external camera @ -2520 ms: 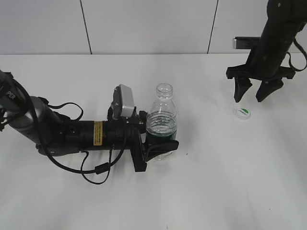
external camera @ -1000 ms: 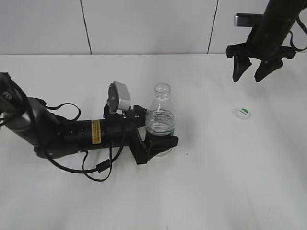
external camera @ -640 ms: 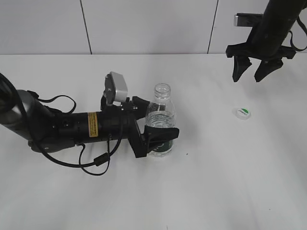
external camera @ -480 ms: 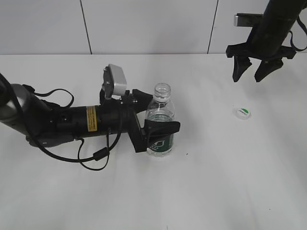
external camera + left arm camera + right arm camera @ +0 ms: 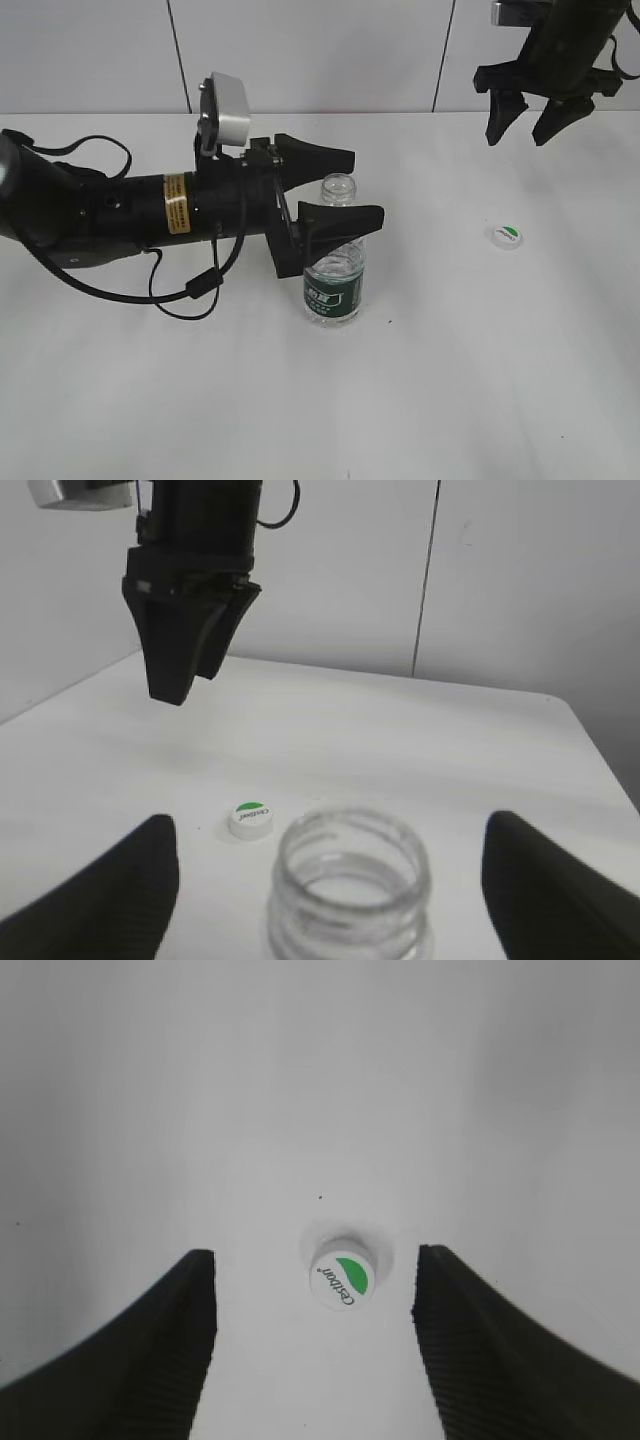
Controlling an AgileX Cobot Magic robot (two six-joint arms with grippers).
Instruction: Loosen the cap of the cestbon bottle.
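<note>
The cestbon bottle (image 5: 333,290) stands upright on the white table, its neck open with no cap on. The cap (image 5: 505,235) lies on the table to its right, green mark up. My left gripper (image 5: 366,183) is open and raised to neck height, one finger on each side of the neck, not touching it. The left wrist view shows the bottle mouth (image 5: 350,880) between the left gripper's fingers (image 5: 325,905), with the cap (image 5: 250,818) beyond. My right gripper (image 5: 527,118) is open and empty, high above the cap. The right wrist view looks down on the cap (image 5: 341,1276) between the right gripper's fingers (image 5: 315,1360).
The left arm's black body and cables (image 5: 120,210) stretch over the table's left half. A white panelled wall (image 5: 300,50) runs along the table's far edge. The right arm (image 5: 190,590) hangs over the back right of the table.
My left gripper has opened, let go of the bottle's body and risen to neck height. My right gripper lifted away from the cap, which stays on the table.
</note>
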